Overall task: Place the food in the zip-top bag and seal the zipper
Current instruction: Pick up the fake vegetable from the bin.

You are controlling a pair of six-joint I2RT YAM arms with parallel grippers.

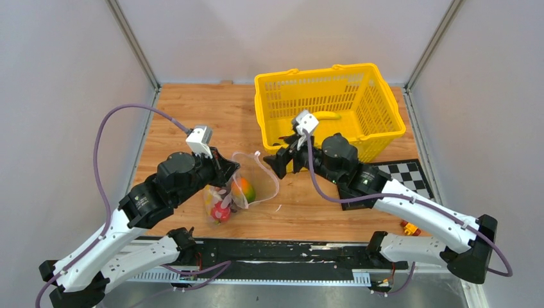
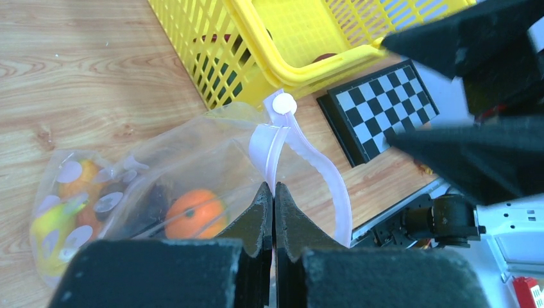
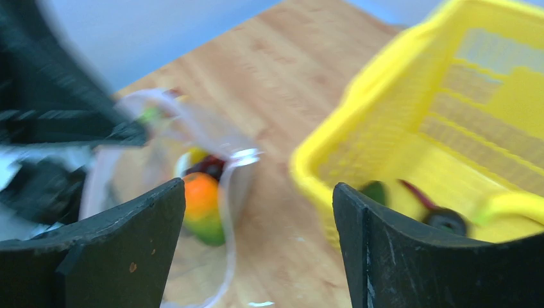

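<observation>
Where top view hides it, left wrist shows left pincer (image 2: 274, 187) clamped on zipper (image 2: 266, 151); right pincer (image 3: 256, 192) wide.

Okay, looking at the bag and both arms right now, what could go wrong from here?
1. The left gripper pinches only a thin bit of the zipper, so the floppy zip-top bag could slip free.
2. The bag's mouth gapes with food lying loose inside; a tug might spill it.
3. The open right gripper hangs close to the yellow basket and could knock its wall.
</observation>
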